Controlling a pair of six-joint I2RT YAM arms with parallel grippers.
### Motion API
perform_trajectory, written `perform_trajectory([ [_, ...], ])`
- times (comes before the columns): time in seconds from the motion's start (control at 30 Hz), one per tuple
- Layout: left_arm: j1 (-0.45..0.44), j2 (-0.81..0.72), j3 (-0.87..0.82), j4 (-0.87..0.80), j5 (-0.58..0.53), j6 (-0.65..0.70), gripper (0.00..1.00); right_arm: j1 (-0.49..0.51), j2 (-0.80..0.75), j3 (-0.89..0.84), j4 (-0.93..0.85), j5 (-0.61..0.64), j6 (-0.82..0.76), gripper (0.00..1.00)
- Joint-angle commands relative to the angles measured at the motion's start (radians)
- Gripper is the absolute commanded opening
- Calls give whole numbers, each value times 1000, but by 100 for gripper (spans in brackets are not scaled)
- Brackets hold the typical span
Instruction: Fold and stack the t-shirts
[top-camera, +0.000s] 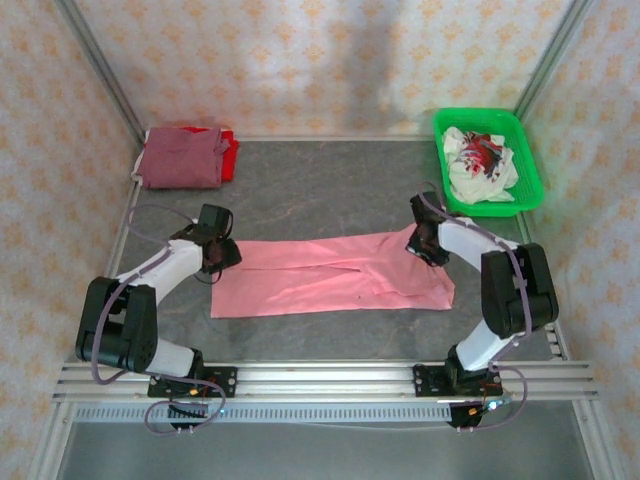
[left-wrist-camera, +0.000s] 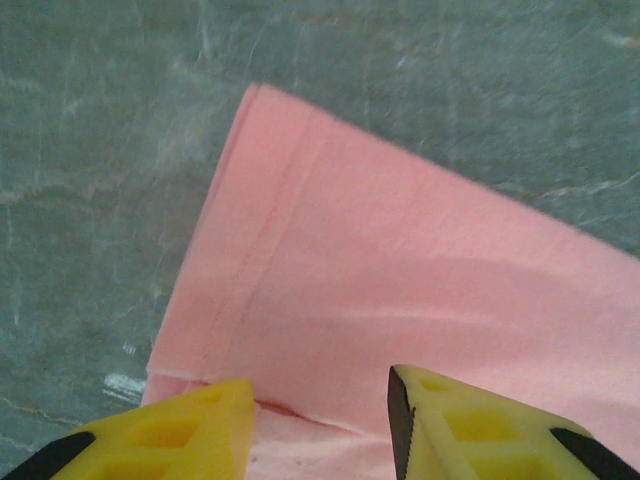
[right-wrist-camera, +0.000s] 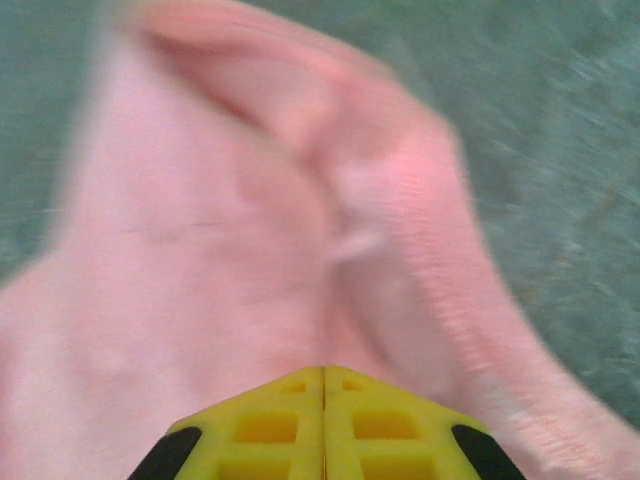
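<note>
right claw (right-wrist-camera: 322, 372) is pinched shut on the pink t-shirt (top-camera: 320, 275) at its right end, left claw (left-wrist-camera: 320, 395) sits open over the left edge

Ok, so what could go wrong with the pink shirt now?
The right gripper pinches just a small bit of the pink t-shirt, so it might slip out. The left gripper is open over the other end; if it grabs badly, the fold could go crooked.
</note>
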Motion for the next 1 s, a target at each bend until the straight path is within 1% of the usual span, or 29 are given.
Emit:
perform_trajectory([
  [0.0, -61, 18, 87, -41, -42, 72, 41, 52, -35, 75, 9, 27, -39, 9],
  [0.1, -106, 98, 152, -34, -39, 82, 41, 63, 41, 145, -9, 9, -47, 10],
  [0.2, -110, 161, 161, 17, -43, 48, 41, 65, 118, 187, -11, 31, -44, 11],
  [0.3, -90, 207, 160, 55, -52, 23, 41, 49, 190, 216, -28, 58, -31, 11],
  [0.4, -42, 237, 138, 80, -28, -7, 41, 19, 224, 198, -3, 63, -17, 11],
  [0.5, 3, 229, 94, 98, -4, -15, 41, -21, 234, 177, -19, 80, -2, 11],
  [0.53, 14, 222, 76, 97, -5, -45, 41, -34, 228, 163, -20, 88, -1, 11],
  [0.67, 33, 179, 25, 86, -12, -59, 40, -73, 191, 111, -23, 96, 2, 10],
  [0.77, 37, 157, -4, 83, -10, -72, 40, -80, 176, 93, -27, 90, -2, 10],
  [0.9, 38, 141, -22, 74, -14, -76, 40, -82, 191, 95, -33, 72, -9, 10],
  [0.97, 38, 132, -25, 69, -14, -68, 40, -81, 189, 83, 20, 14, -26, 10],
])
